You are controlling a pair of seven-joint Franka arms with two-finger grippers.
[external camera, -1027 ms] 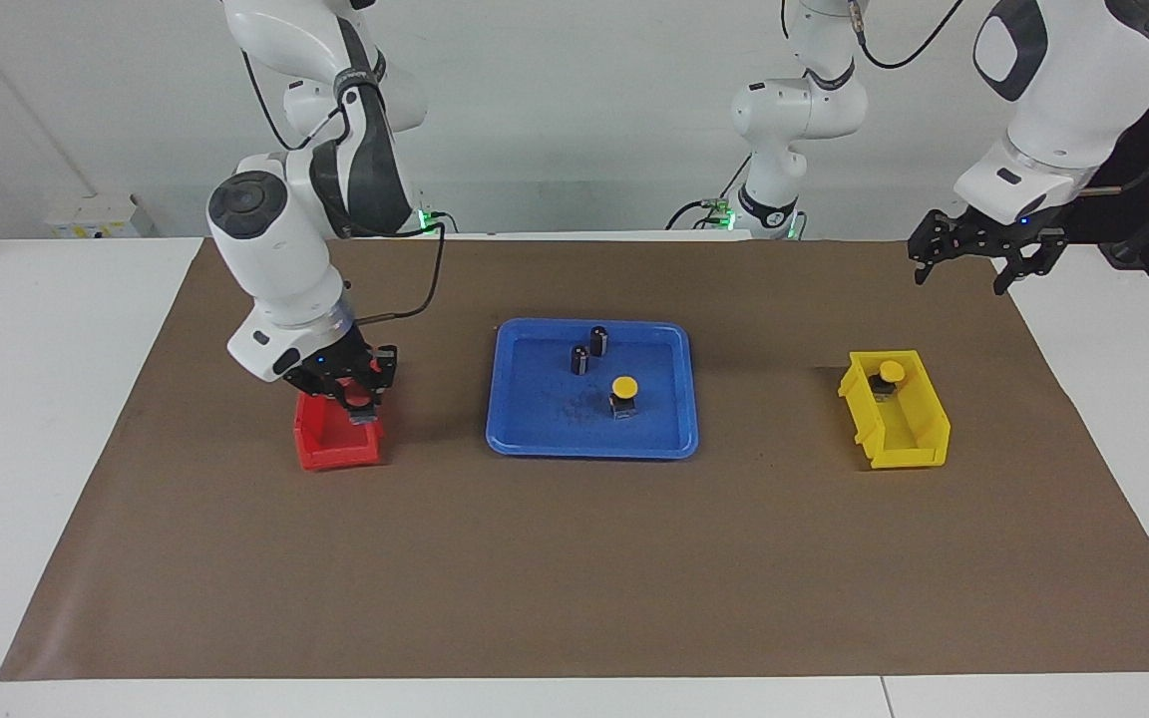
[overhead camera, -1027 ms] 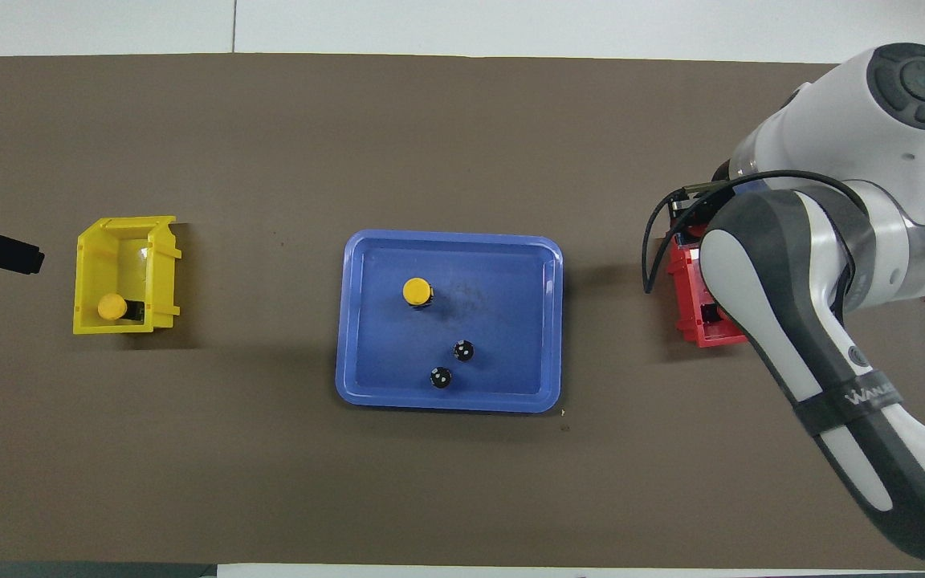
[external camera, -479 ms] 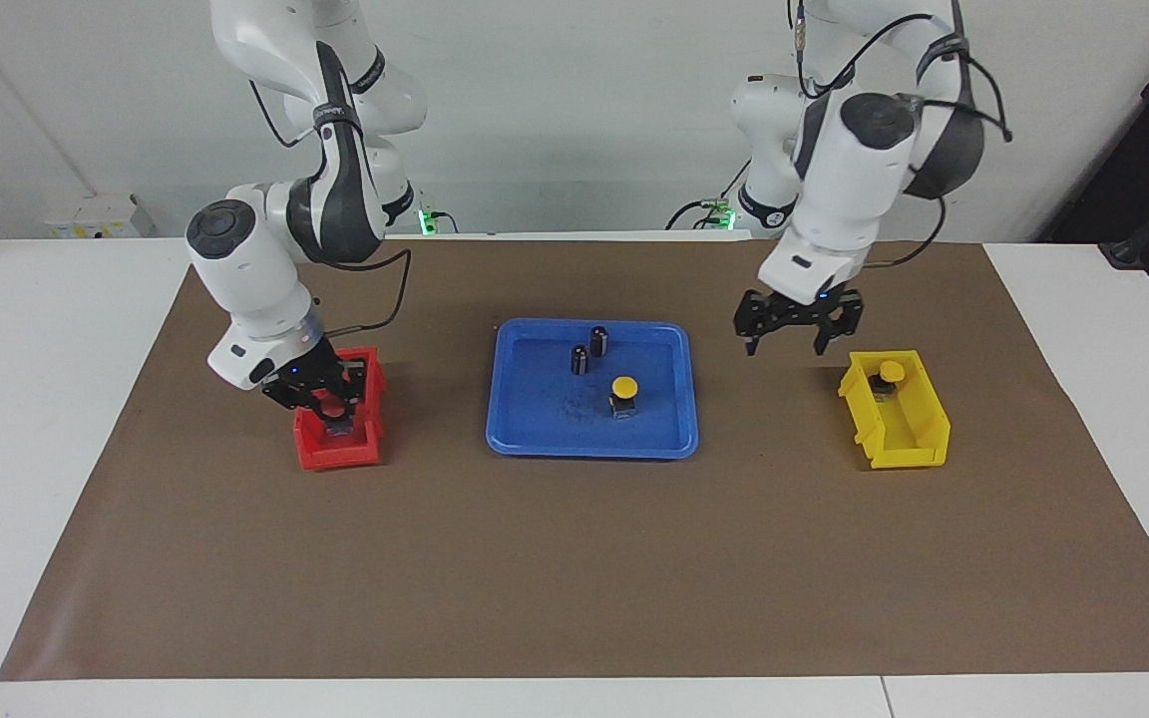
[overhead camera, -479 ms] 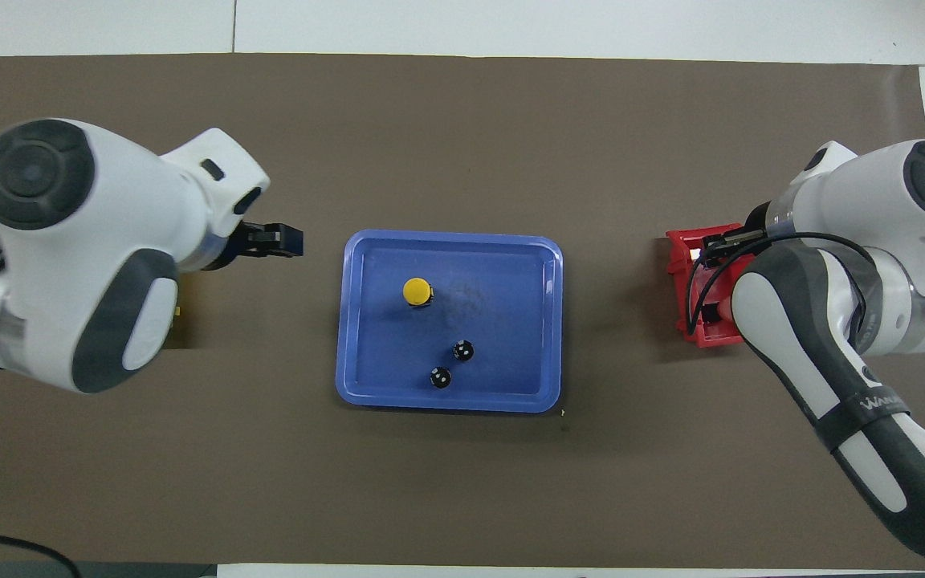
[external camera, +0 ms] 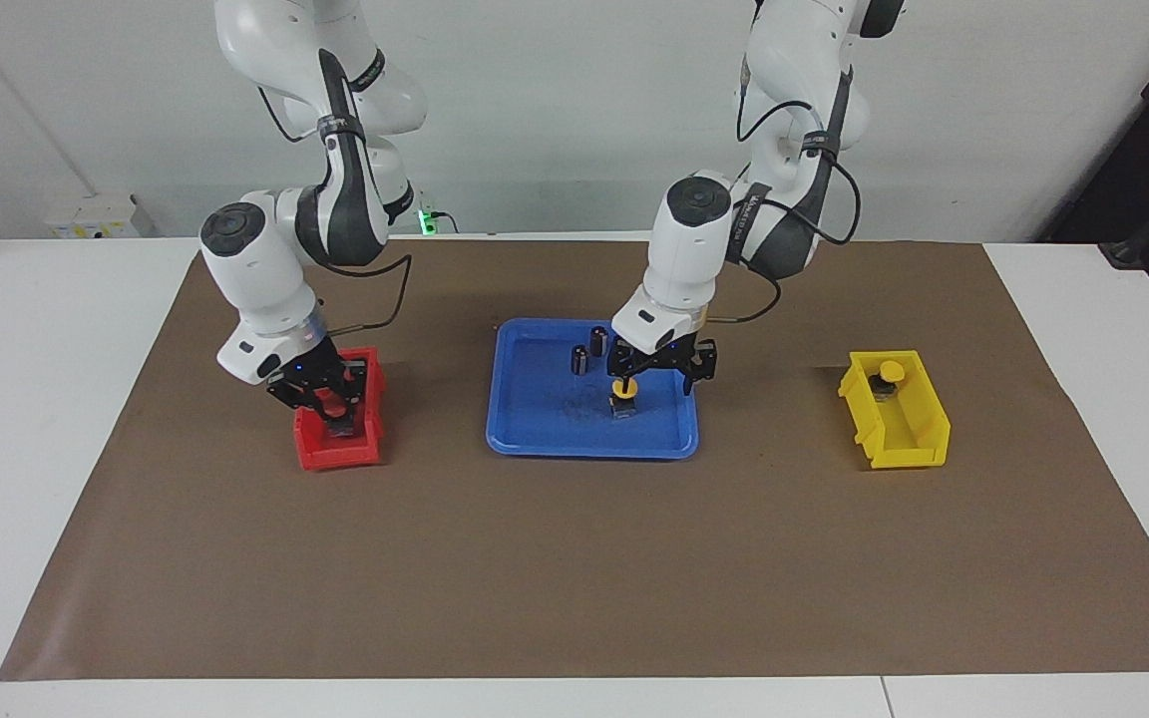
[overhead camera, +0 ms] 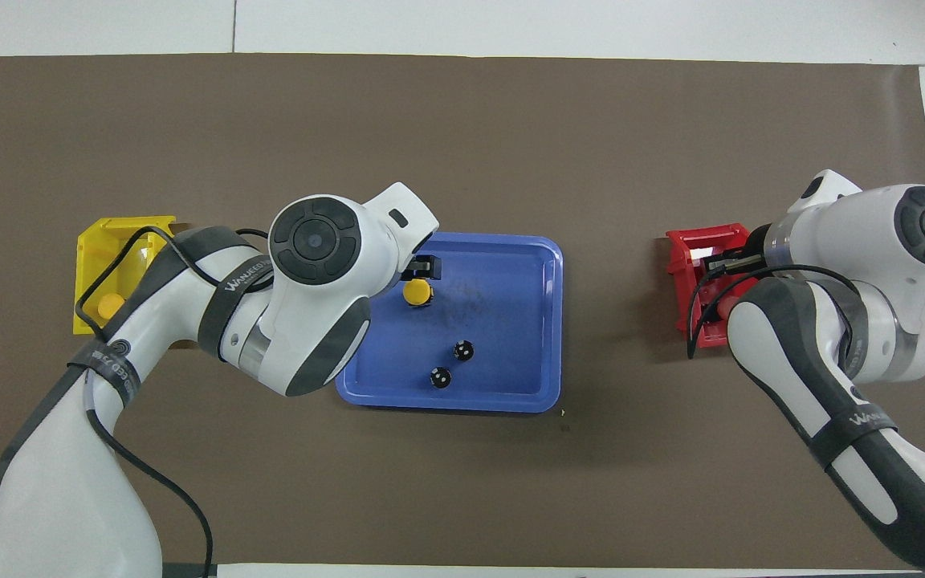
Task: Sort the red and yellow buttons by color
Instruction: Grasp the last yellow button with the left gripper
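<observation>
I have the left hand (external camera: 661, 371) above the blue tray (external camera: 535, 439), fingers apart over the yellow button (external camera: 623, 391) there, not clamped on it. Two black cylinders (external camera: 589, 350) stand in the tray nearer the robots. A second yellow button (external camera: 889, 376) sits in the yellow bin (external camera: 909, 439) at the left arm's end of the surface. My right hand (external camera: 323, 394) hangs over the red bin (external camera: 335, 447), fingers closed on a red button (external camera: 337, 415).
</observation>
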